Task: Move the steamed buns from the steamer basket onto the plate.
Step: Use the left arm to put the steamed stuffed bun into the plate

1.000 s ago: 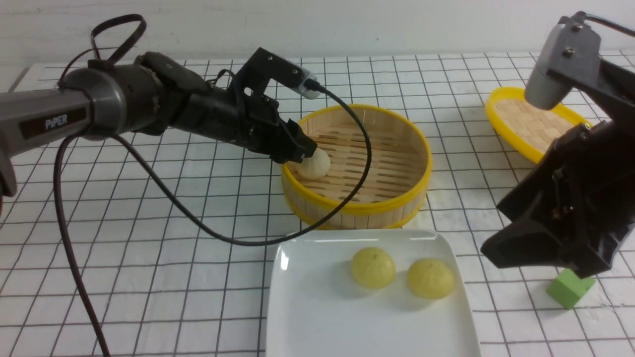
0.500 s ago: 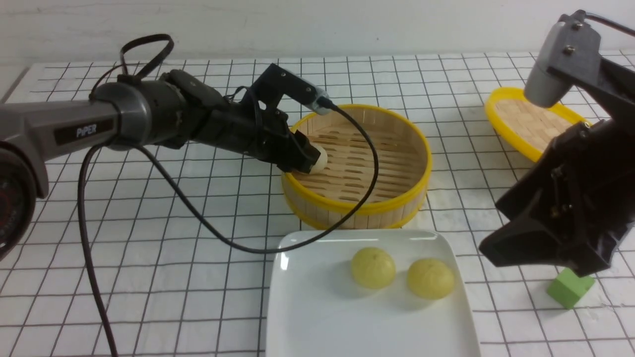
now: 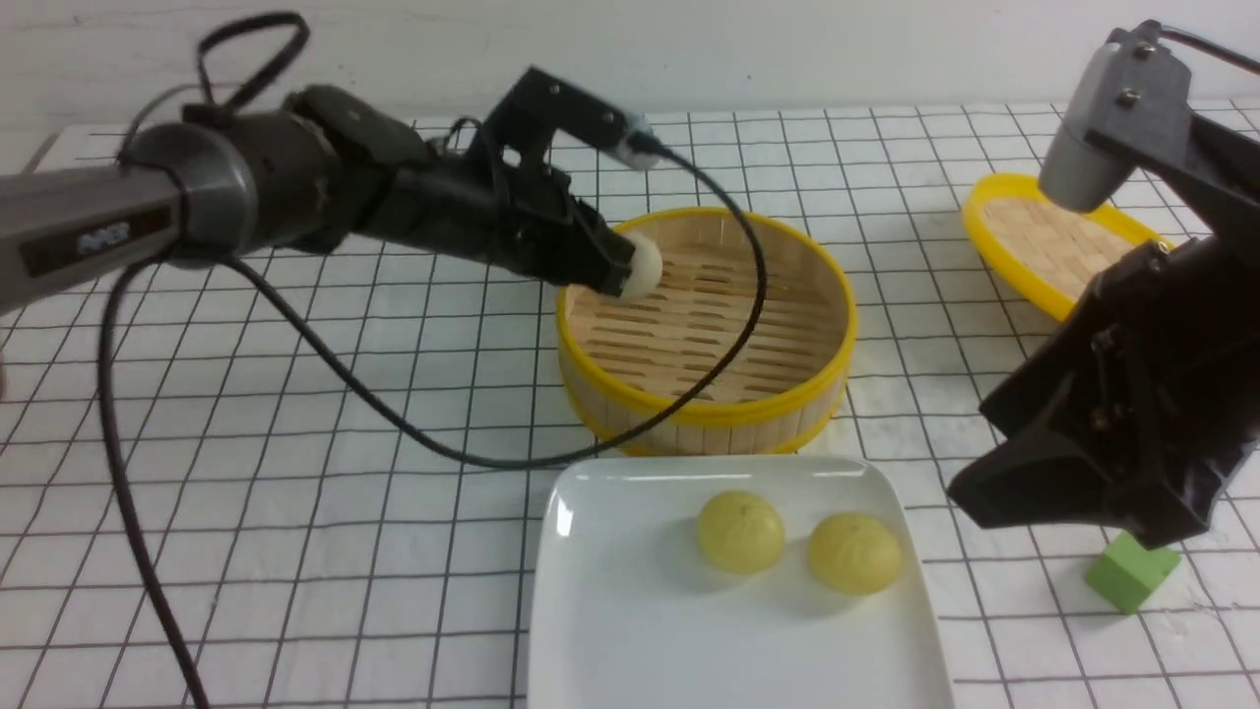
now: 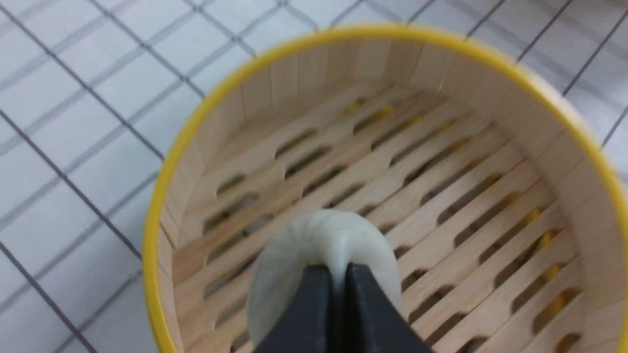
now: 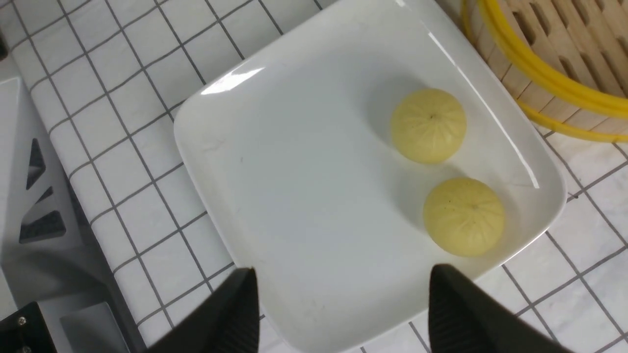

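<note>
Table (image 3: 295, 512) covered in white sheet with a black grid; plain pale wall (image 3: 689, 49) behind at 12 o'clock. Left arm (image 3: 246, 187) reaches in from 9 o'clock, nearly level, with a black cable (image 3: 394, 433) sagging from it onto the sheet. Left gripper (image 3: 618, 274) clenched on the off-white bun (image 3: 644, 266): in the wrist view the two black fingers (image 4: 314, 314) are almost together, pinching into the bun's soft pleated side. Bun held at about rim height over the basket's 10 o'clock edge, off the slats. Steamer basket (image 3: 709, 414) at table centre, slatted floor otherwise bare, yellow rims, upright. White plate (image 3: 610, 630) just beside the basket at its 6 o'clock; whether they touch is not clear. Two yellow buns on the plate's 1 to 3 o'clock part, one (image 3: 740, 532) left, the other (image 3: 854, 552) right, near each other but apart. Woven lid (image 3: 1043, 246) with yellow rim lies at the basket's 2 o'clock, partly hidden by the right arm. Right gripper (image 5: 343, 314) released, jaws spread wide, nothing between them, hanging over the plate's edge at 3 o'clock. Green cube (image 3: 1130, 573) on the sheet at 3 o'clock of the plate, below that gripper.
</note>
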Tool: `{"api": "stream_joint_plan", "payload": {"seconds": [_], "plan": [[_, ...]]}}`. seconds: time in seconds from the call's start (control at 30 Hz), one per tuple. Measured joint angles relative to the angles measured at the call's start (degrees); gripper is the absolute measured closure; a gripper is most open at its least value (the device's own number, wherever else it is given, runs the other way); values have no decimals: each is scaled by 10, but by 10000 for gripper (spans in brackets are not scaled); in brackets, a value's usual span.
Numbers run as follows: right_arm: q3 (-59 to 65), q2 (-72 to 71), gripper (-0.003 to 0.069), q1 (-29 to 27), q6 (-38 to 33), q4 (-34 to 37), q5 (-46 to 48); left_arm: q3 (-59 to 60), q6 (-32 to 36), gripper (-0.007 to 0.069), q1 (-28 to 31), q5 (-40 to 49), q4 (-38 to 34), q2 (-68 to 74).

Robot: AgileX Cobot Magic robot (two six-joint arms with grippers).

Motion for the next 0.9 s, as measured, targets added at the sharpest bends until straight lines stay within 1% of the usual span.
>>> {"api": "stream_joint_plan", "payload": {"seconds": [0.1, 0.17, 0.2, 0.23, 0.27, 0.33, 0.4, 0.47, 0.57, 0.63, 0.7, 0.77, 0.83, 0.87, 0.9], "plan": [[0, 0, 215, 0, 0, 1, 0, 0, -28, 601, 0, 22, 12, -50], [0, 0, 220, 0, -1, 3, 0, -1, -70, 601, 0, 59, 46, -99], [0, 0, 221, 0, -1, 2, 0, -1, -74, 601, 0, 67, 54, -106], [0, 0, 221, 0, -1, 3, 0, -1, -95, 601, 0, 91, 77, -122], [0, 0, 221, 0, -2, 3, 0, -1, -139, 601, 0, 136, 118, -143], [0, 0, 221, 0, -2, 3, -1, -1, -172, 601, 0, 177, 147, -155], [0, 0, 221, 0, -4, 3, -2, -1, -236, 601, 0, 276, 196, -167], [0, 0, 221, 0, -4, 4, -2, -1, -274, 601, 0, 334, 220, -167], [0, 0, 221, 0, -5, 4, -2, 7, -310, 601, -7, 388, 239, -167], [0, 0, 221, 0, -5, 4, -2, 17, -321, 601, -17, 398, 242, -167], [0, 0, 221, 0, -5, 5, -3, 43, -329, 601, -47, 391, 250, -167], [0, 0, 221, 0, -7, 5, -3, 66, -329, 601, -78, 364, 261, -167], [0, 0, 221, 0, -11, 8, -3, 101, -331, 601, -111, 308, 282, -167], [0, 0, 221, 0, -12, 11, -3, 113, -331, 601, -120, 279, 293, -167], [0, 0, 221, 0, -12, 11, -3, 115, -331, 601, -124, 273, 295, -167]]}}
